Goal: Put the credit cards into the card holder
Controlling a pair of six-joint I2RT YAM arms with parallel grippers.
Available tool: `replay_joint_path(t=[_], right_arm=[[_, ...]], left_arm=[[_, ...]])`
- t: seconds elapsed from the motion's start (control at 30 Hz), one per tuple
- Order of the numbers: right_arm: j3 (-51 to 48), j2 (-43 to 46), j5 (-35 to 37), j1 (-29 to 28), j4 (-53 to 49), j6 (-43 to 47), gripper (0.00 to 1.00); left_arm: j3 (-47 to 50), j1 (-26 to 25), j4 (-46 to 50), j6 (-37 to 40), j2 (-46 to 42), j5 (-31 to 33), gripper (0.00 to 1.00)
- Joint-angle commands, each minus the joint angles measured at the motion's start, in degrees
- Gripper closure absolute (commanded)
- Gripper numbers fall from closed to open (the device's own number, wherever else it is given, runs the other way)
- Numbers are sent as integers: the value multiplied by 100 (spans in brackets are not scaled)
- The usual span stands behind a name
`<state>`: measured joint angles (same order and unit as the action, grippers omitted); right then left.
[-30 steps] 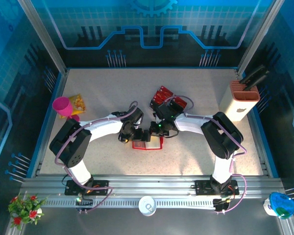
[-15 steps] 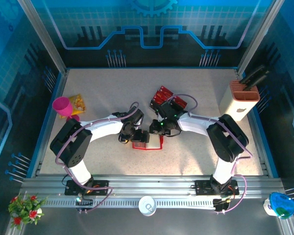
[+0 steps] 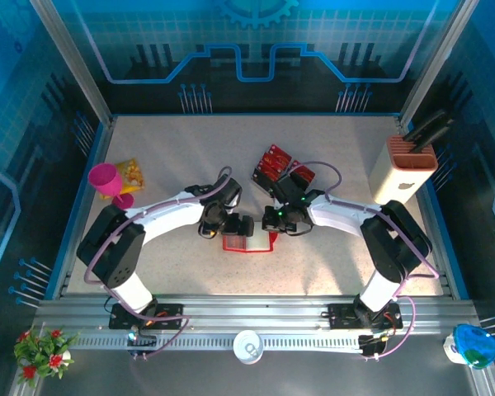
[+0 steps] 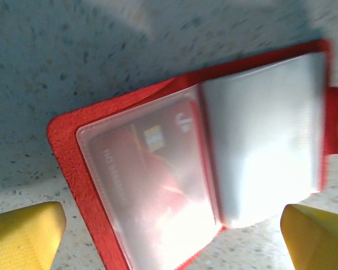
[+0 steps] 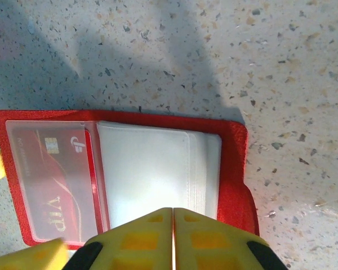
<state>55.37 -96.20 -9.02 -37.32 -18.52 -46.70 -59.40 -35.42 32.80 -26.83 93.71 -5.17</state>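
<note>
The red card holder [image 3: 253,244] lies open on the table between both grippers. In the left wrist view the card holder [image 4: 73,169] shows one red credit card [image 4: 152,169] inside its clear left sleeve, with pale empty sleeves on the right half. My left gripper [image 4: 170,239] stands open, its yellow fingertips [image 4: 23,236] straddling the holder's near edge. My right gripper [image 5: 173,212] is shut with nothing in it, its tips over the white sleeves of the card holder [image 5: 234,169]. Beside them the sleeved credit card [image 5: 53,185] reads VIP. More credit cards [image 3: 277,162] lie stacked behind the right gripper [image 3: 274,221].
A pink cup [image 3: 106,179] and a yellow packet [image 3: 132,172] sit at the left side. A beige slotted block [image 3: 408,169] holding black tools stands at the right edge. Blue walls ring the table.
The right arm's elbow has swung to the right and its gripper has drawn back slightly from the holder. The left gripper has barely moved. The holder has stayed in place.
</note>
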Motion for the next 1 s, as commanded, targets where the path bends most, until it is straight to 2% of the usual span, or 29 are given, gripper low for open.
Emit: replay_joint_path(t=[0.0, 0.17, 0.33, 0.67, 0.97], right_arm=[[-72, 113, 76, 38, -82, 31, 91], [-70, 41, 67, 42, -64, 23, 92], [-55, -12, 37, 60, -70, 12, 93], [135, -181, -177, 76, -90, 90, 94], [390, -445, -176, 66, -187, 212, 96]], left_arm=[[-300, -10, 91, 9, -300, -344, 1], [-128, -34, -469, -256, -298, -1042, 1], [209, -63, -849, -391, -215, -1251, 1], [786, -65, -1042, -282, -70, -881, 1], [871, -60, -1048, -127, 137, -610, 1]])
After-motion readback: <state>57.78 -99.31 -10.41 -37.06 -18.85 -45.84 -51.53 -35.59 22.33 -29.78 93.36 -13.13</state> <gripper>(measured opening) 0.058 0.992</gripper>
